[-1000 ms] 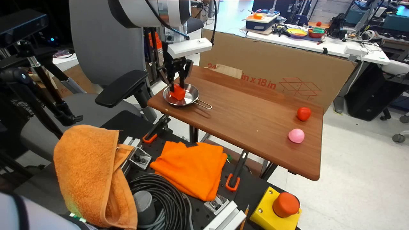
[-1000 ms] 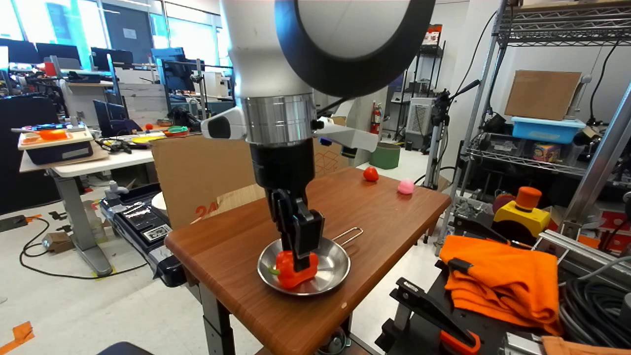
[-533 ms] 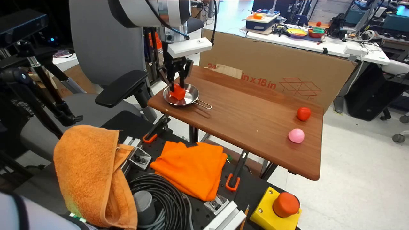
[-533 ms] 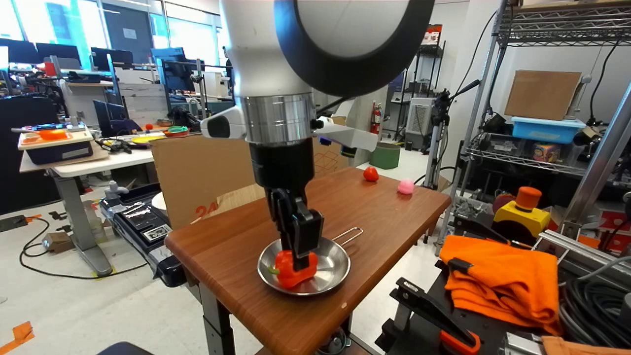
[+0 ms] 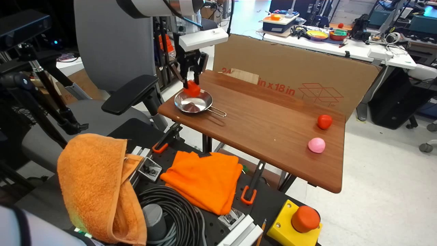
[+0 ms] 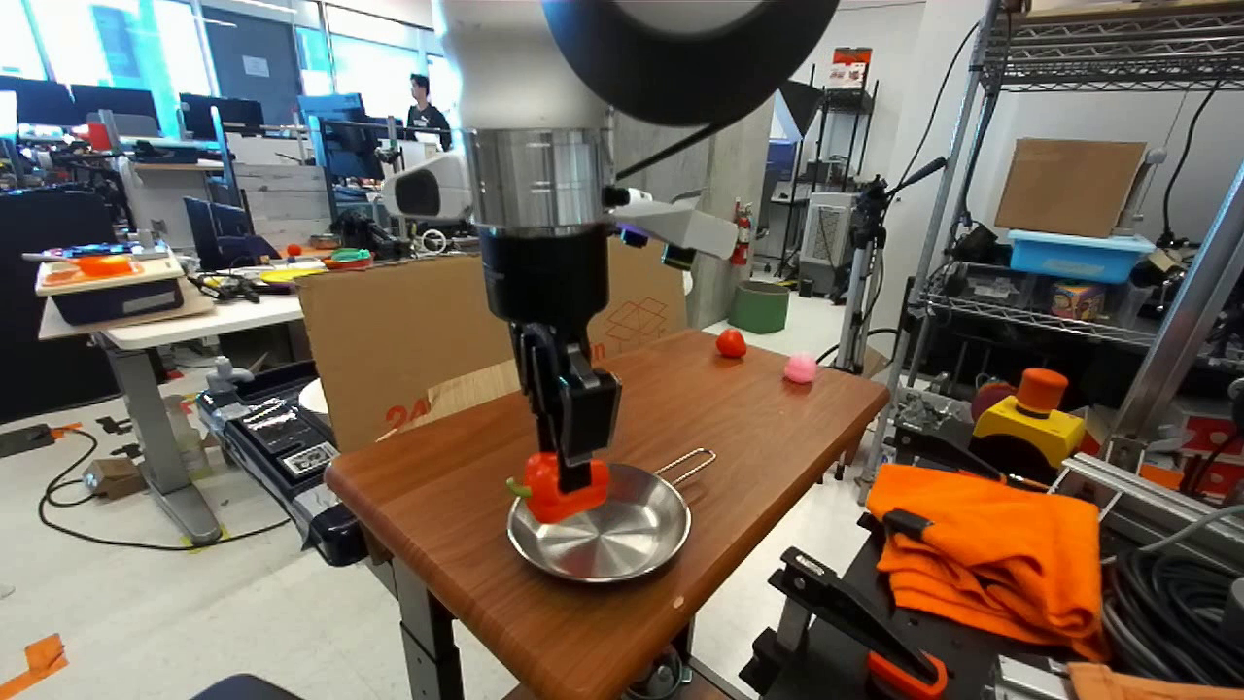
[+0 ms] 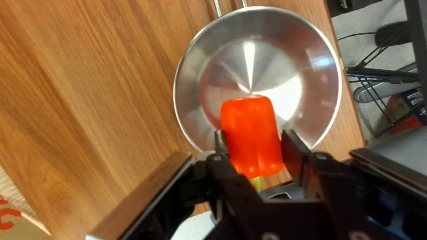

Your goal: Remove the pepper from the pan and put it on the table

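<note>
pepper point(image 7: 252, 128) hangs low in the hand point(image 7: 254, 142), which grips it from both sides above the pan point(image 6: 622, 544).

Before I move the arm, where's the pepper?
The pepper is held in the gripper, above the pan; it overlaps the pan's upper-left rim in an exterior view and its lower rim in the wrist view.

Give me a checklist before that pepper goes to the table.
1. The gripper closed on the pepper: ok.
2. The pepper raised off the pan: ok.
3. The pepper past the pan's rim: not ok, at least partly over it.
4. The pan resting on the table: ok.
5. The pink ball and red round object away from the pan: ok.
6. Grip firm enough for carrying: cannot tell.
</note>
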Controlling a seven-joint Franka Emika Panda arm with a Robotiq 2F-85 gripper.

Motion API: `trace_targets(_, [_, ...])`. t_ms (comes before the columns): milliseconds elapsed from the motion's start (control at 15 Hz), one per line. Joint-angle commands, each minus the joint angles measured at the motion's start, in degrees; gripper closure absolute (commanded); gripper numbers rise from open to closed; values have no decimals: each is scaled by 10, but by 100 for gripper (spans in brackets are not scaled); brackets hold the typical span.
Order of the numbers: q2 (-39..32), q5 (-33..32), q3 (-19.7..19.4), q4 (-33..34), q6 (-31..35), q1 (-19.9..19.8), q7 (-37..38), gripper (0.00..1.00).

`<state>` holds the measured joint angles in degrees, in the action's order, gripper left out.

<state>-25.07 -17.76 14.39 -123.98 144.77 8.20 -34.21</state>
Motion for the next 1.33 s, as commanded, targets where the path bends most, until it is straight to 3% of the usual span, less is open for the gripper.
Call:
trace_targets(0, [35,3,-10,-15,-1,1,25,81])
trace_targets(1267, [101,94,-62,-83,54,-68,133,81])
